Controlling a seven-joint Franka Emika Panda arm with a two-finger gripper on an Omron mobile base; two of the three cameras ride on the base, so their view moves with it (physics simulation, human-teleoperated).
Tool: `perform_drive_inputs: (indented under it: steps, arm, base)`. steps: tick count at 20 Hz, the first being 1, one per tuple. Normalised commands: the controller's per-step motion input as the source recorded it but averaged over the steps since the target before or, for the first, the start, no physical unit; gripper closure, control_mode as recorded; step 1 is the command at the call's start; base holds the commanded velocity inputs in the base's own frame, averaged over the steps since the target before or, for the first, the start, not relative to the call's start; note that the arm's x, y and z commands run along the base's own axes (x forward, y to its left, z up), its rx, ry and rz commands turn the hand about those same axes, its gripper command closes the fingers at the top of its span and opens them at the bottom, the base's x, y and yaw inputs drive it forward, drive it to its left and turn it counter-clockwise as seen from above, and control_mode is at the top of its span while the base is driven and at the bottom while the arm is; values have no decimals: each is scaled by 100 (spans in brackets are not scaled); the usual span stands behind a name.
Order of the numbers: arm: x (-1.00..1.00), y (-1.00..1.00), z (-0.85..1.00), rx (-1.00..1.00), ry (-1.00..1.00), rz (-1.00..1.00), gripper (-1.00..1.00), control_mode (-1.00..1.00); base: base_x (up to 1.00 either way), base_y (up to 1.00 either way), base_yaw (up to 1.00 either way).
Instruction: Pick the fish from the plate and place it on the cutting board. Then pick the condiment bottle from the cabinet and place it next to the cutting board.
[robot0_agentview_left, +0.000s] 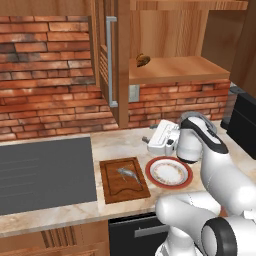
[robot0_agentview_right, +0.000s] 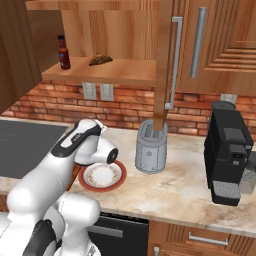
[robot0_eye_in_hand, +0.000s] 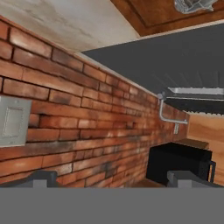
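Fish (robot0_agentview_left: 128, 173) already lying on the cutting board (robot0_agentview_left: 124, 179), at nine o'clock of the emptied plate (robot0_agentview_left: 169, 172). Pincer (robot0_eye_in_hand: 114, 177) spread wide and holding nothing, aimed at the brick wall. Condiment bottle (robot0_agentview_right: 63, 52) standing on the cabinet (robot0_agentview_right: 107, 70) shelf, at twelve o'clock of the arm. Risk ahead: clipping the shelf edge or toppling the narrow bottle on a hurried, off-centre reach.

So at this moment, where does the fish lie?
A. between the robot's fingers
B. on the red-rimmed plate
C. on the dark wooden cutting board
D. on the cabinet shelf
C: in the left base view the fish lies on the cutting board, while the plate beside it is bare of it.
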Motion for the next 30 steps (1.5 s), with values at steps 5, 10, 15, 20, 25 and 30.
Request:
perform_drive_inputs:
  steps: [5,10,15,20,25,30]
  arm:
    - [0,-5,0,8,0,0,-100,-100]
    - [0,0,0,2,0,0,-100,-100]
    - [0,0,0,0,0,0,-100,-100]
    - [0,0,6,0,0,0,-100,-100]
    - [0,0,12,0,0,0,-100,-100]
    - [0,0,15,0,0,0,-100,-100]
  base:
    - [0,0,0]
    - [0,0,0]
    - [0,0,0]
    - [0,0,0]
    - [0,0,0]
    - [0,0,0]
